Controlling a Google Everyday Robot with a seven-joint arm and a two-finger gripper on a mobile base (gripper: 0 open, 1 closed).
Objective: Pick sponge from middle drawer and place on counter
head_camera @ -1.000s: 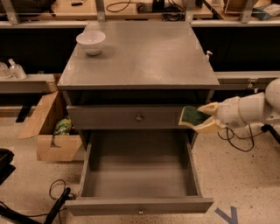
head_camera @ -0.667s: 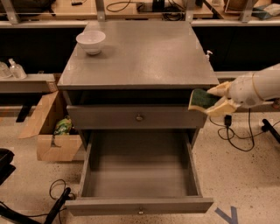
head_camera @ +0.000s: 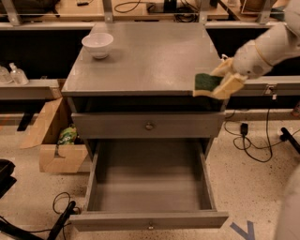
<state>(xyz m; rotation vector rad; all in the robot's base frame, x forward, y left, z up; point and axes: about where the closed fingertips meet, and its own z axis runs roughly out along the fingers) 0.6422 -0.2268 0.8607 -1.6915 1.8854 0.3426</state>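
Observation:
My gripper (head_camera: 216, 82) comes in from the right on a white arm and is shut on the sponge (head_camera: 205, 82), whose dark green face shows between the cream fingers (head_camera: 228, 86). It holds the sponge just above the front right edge of the counter (head_camera: 150, 56). The middle drawer (head_camera: 147, 180) stands pulled out below, its grey floor bare. A closed drawer front with a round knob (head_camera: 149, 125) sits above it.
A white bowl (head_camera: 97, 44) stands at the counter's back left. A cardboard box (head_camera: 51, 136) with green packets sits on the floor to the left. Cables (head_camera: 253, 140) lie on the floor to the right. A wooden workbench (head_camera: 154, 7) runs behind.
My gripper has risen with the sponge, from beside the upper drawer front to the level of the counter's front right edge.

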